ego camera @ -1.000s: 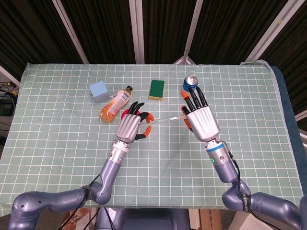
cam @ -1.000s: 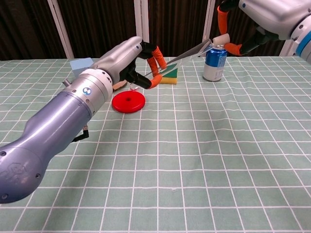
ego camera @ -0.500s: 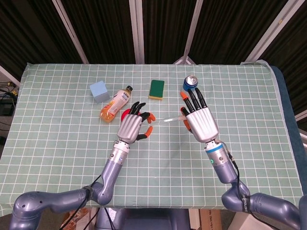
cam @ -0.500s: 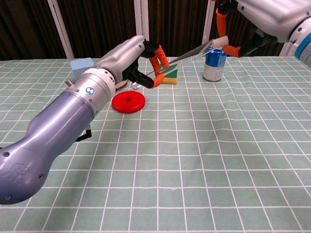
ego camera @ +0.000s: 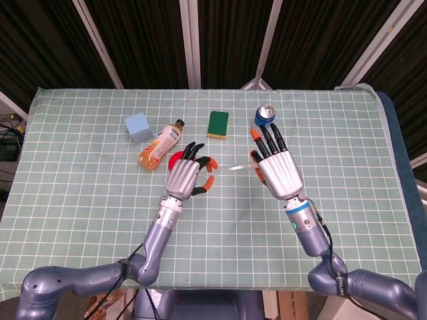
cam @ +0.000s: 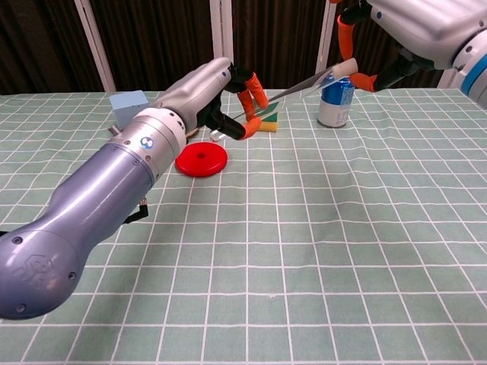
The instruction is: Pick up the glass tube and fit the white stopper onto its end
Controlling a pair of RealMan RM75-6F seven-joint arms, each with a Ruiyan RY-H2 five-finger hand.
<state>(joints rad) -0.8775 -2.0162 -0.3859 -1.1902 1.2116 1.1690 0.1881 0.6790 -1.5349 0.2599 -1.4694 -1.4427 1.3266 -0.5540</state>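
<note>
The bench [ego camera: 80, 200] carries a blue cube [ego camera: 137, 126] at upper left, an orange bottle [ego camera: 160, 145] lying on its side beside it, a red disc [cam: 201, 160] below the left hand [ego camera: 183, 177], a green sponge [ego camera: 217, 124] and a can [ego camera: 264, 115] at upper centre. Above centre, the left hand pinches the glass tube [cam: 293, 91] at its lower end. The right hand [ego camera: 278, 172] clamps the white stopper [cam: 342, 69] at the upper end. Since the earlier frame both hands have shifted slightly; the tube remains bridged between them.
</note>
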